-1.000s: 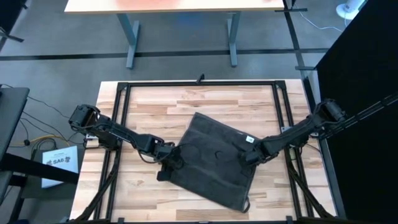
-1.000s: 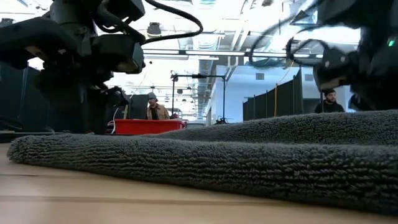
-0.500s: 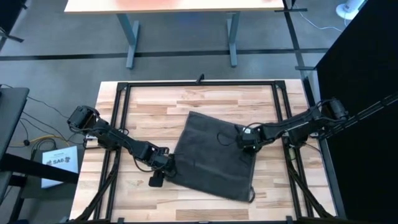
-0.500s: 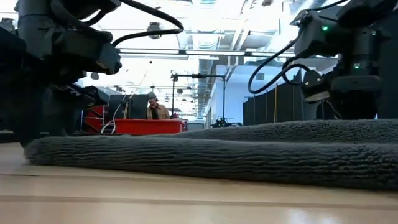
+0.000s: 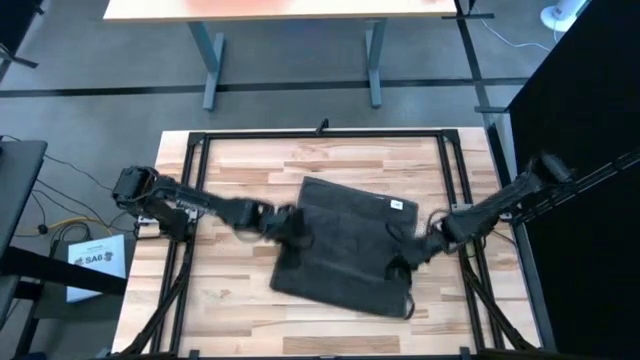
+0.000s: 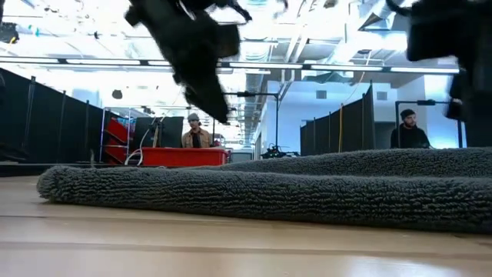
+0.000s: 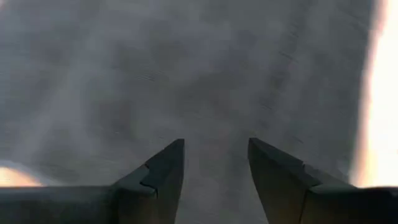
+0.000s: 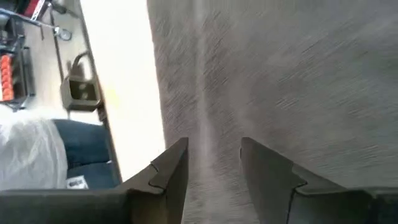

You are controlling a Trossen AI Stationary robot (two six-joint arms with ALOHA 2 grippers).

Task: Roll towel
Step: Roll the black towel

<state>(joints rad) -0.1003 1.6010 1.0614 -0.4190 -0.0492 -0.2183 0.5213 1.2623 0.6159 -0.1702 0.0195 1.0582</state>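
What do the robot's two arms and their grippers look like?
Both arms are dark, nearly black, slim and jointed, with thin black cables looping alongside. The left gripper and right gripper each end in two dark, flat, wedge-shaped fingers with stepped inner edges. No markings show.

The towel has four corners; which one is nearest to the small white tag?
On the towel, the white tag lies by the far right corner, seen from above. The left gripper and right gripper sit at other edges.
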